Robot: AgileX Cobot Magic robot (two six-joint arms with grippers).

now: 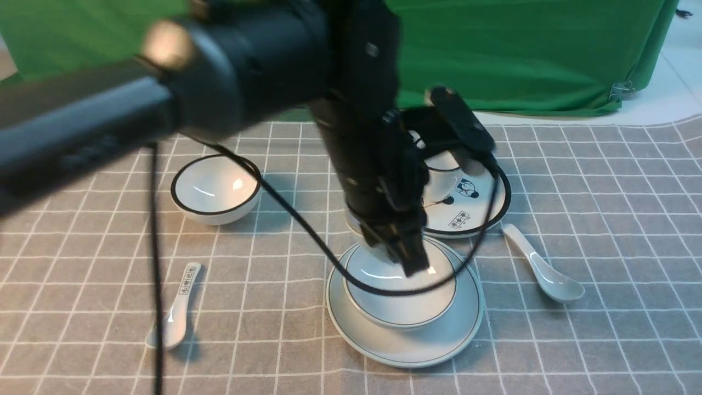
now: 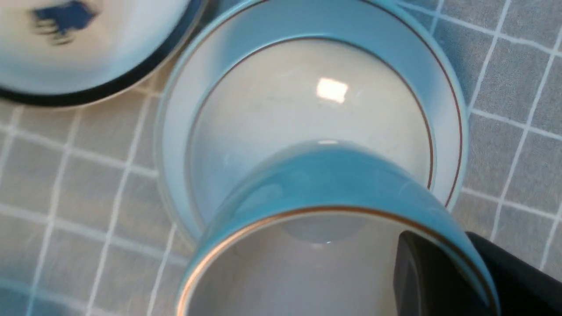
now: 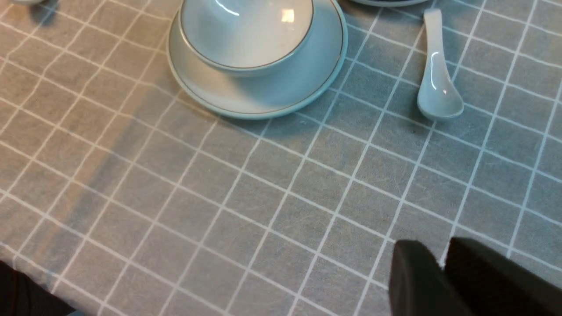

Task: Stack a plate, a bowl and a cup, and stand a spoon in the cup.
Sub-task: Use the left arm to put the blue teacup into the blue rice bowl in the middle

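The plate (image 1: 439,340) lies near the table's front middle, and the bowl (image 1: 406,307) sits in it; both also show in the right wrist view as plate (image 3: 263,98) and bowl (image 3: 246,39). My left gripper (image 1: 411,263) reaches down over the bowl. In the left wrist view the left gripper (image 2: 439,245) is shut on the wall of the cup (image 2: 333,175), one finger inside and one outside, with the cup over the bowl (image 2: 307,96) and plate (image 2: 351,22). The spoon (image 1: 543,266) lies right of the plate. My right gripper (image 3: 441,263) hovers part open over bare cloth, holding nothing.
A black-rimmed bowl (image 1: 215,189) stands at the back left. A cartoon plate (image 1: 471,214) carrying a black-rimmed cup (image 1: 441,170) sits behind the stack. A spoon with printed marks (image 1: 178,307) lies front left. The left arm's cable (image 1: 307,230) droops across the bowl.
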